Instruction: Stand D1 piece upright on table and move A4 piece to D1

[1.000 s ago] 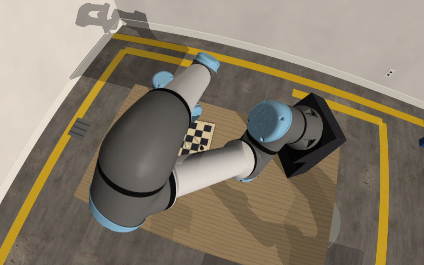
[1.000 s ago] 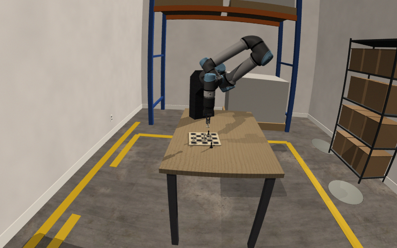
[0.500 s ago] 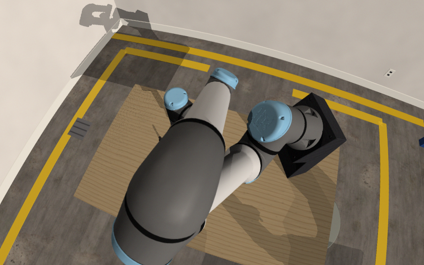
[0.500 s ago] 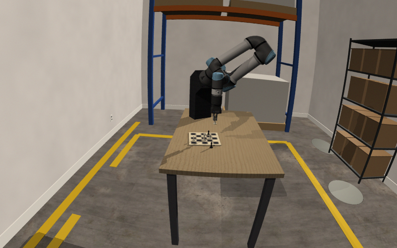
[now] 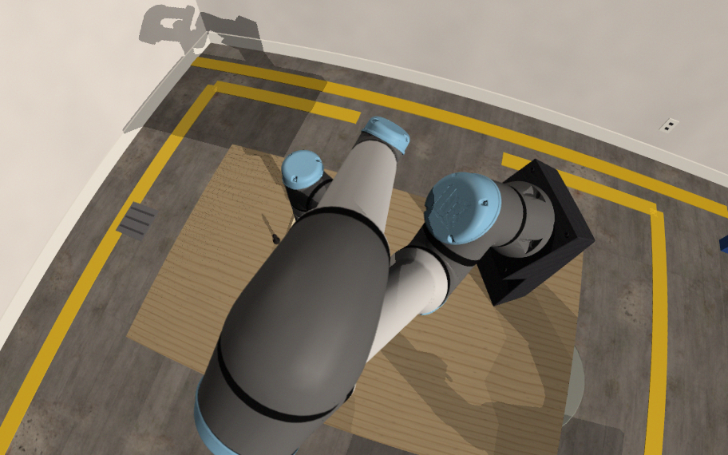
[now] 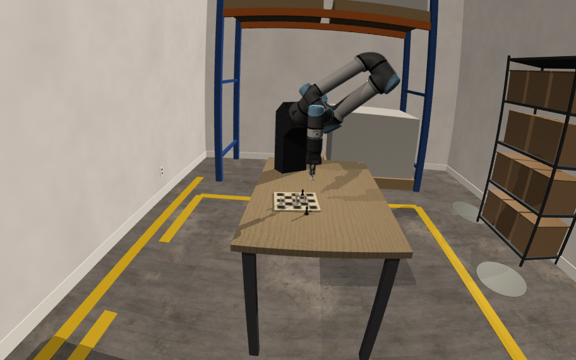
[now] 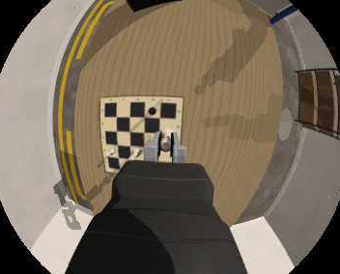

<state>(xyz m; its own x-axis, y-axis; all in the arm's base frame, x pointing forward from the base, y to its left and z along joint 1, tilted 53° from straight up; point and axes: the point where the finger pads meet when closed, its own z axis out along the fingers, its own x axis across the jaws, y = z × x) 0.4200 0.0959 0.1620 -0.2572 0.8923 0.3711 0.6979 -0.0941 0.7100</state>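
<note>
My gripper (image 6: 312,172) (image 7: 166,139) is shut on a white piece (image 6: 311,177) (image 7: 166,139), held upright high above the table; in the wrist view it overlaps the board's right part. The board (image 6: 276,208) (image 7: 102,130) lies on the table. A black piece (image 5: 275,239) (image 6: 306,210) stands upright on the table just off the board's edge; my gripper's body hides it in the wrist view. The arm hides the board and gripper in the top view. Square labels are too small to read.
On the board stand a black piece (image 6: 302,192) (image 7: 152,111) and white pieces, one (image 6: 281,201) (image 7: 111,151) near the side, one (image 6: 296,199) (image 7: 136,153) near the middle and one (image 6: 304,198) partly behind a finger in the wrist view. The black robot pedestal (image 6: 283,138) stands behind.
</note>
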